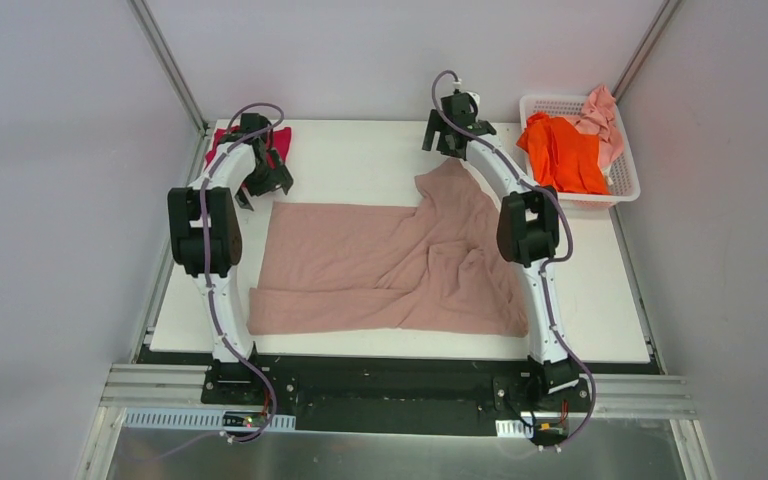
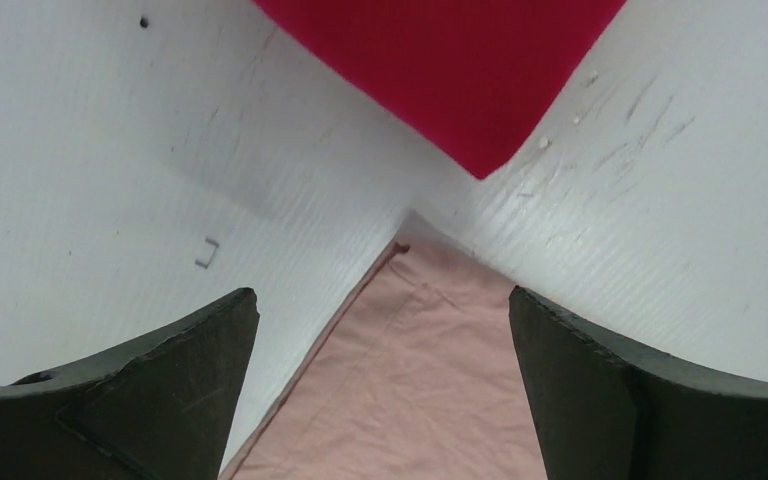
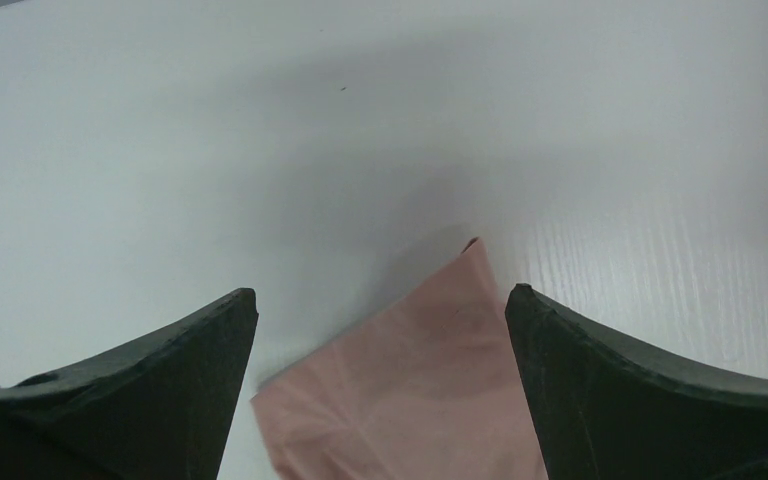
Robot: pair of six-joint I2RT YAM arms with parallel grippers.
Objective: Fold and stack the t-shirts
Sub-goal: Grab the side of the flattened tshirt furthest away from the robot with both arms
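Both grippers are wide open w/ nothing held. Left gripper (image 2: 383,305) hangs over the far-left corner of the dusty-pink tee (image 1: 360,265), which lies spread across the mid table (image 1: 360,150), rumpled & doubled over on its right half. Right gripper (image 3: 380,300) sits over a narrow far tip of the same tee. Crimson tee (image 2: 440,60), prob folded, lies at the far-left table corner. Orange tee (image 1: 563,155) & pale pink tee (image 1: 602,112) are heaped in the basket (image 1: 628,185) at far right.

Risks, as I judge:
1) Crimson tee's corner is just beside the dusty-pink corner, w/ only a thin strip of table between. A left pinch landing too far fwd could catch both or shove the crimson one.
2) The right tip is thin, so a shallow bite prob slips out on lift.
3) The 2 grab pts aren't level w/ each other, so pulling them together would skew the cloth.
4) Rumples on the right get locked into the fold unless flattened 1st.
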